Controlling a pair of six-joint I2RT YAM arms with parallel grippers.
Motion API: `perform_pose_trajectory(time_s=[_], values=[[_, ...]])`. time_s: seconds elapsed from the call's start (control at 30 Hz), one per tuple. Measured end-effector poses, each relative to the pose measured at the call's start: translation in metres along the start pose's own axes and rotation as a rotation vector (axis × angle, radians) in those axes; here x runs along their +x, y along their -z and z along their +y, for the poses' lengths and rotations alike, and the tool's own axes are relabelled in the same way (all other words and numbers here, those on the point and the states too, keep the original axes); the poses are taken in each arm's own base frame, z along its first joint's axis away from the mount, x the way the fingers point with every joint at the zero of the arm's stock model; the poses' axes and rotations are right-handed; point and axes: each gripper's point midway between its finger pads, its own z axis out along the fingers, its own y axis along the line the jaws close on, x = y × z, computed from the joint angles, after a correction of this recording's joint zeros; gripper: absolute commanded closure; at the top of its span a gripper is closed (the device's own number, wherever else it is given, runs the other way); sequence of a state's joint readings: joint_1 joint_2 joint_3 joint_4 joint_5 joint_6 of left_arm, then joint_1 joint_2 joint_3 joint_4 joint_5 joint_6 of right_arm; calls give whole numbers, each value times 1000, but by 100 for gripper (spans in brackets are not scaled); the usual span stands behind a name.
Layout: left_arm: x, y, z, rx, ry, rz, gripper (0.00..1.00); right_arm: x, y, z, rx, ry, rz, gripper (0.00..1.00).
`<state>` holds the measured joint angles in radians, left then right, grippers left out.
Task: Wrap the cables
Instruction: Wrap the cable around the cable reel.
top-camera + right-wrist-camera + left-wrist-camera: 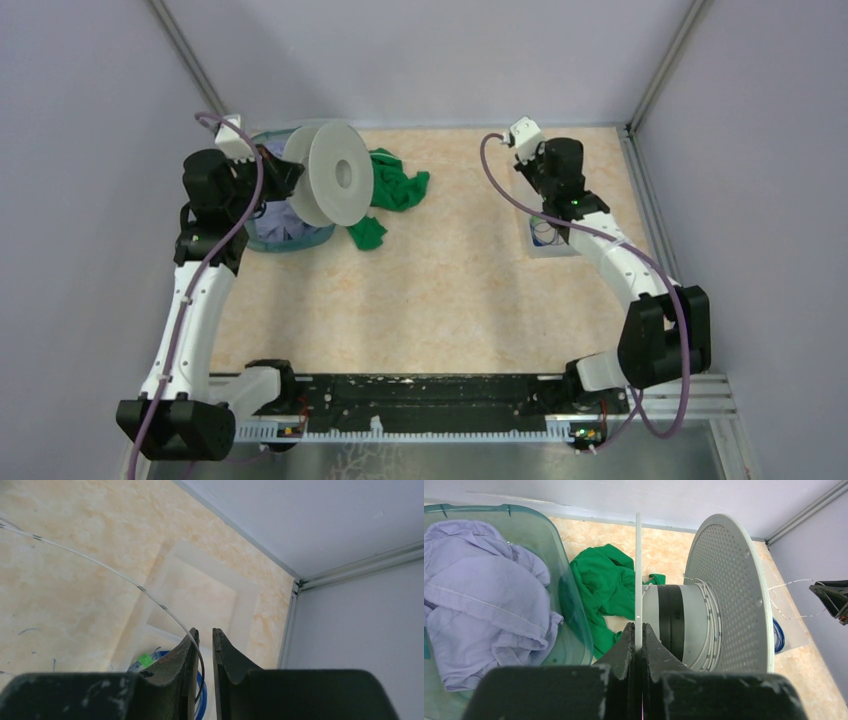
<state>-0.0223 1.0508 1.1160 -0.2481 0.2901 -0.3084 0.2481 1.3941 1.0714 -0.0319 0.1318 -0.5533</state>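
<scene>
Right wrist view: whitish cable (140,587) arcs in from the left into the narrowly parted right gripper (203,630); left gripper (638,626) clamps the spool (729,590) by its rim.

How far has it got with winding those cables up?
Partly. A few whitish turns already sit on the spool, which the left gripper pinches by its rim. The whitish cable runs to the right gripper, jaws slightly apart. The blue cable lies coiled in a tray, not yet wrapped.
</scene>
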Motion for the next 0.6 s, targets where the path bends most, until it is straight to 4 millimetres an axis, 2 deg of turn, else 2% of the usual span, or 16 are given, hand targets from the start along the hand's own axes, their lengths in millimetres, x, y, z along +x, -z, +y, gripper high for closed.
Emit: perform_pose_trajectory(time_s=[0.27,0.6], values=[[-1,1,7,-26,-8,0,100,13,3,-10,29,99,63,76],[-8,4,12,-45,-5,-11,100,36,14,-48,121,184,140,70]])
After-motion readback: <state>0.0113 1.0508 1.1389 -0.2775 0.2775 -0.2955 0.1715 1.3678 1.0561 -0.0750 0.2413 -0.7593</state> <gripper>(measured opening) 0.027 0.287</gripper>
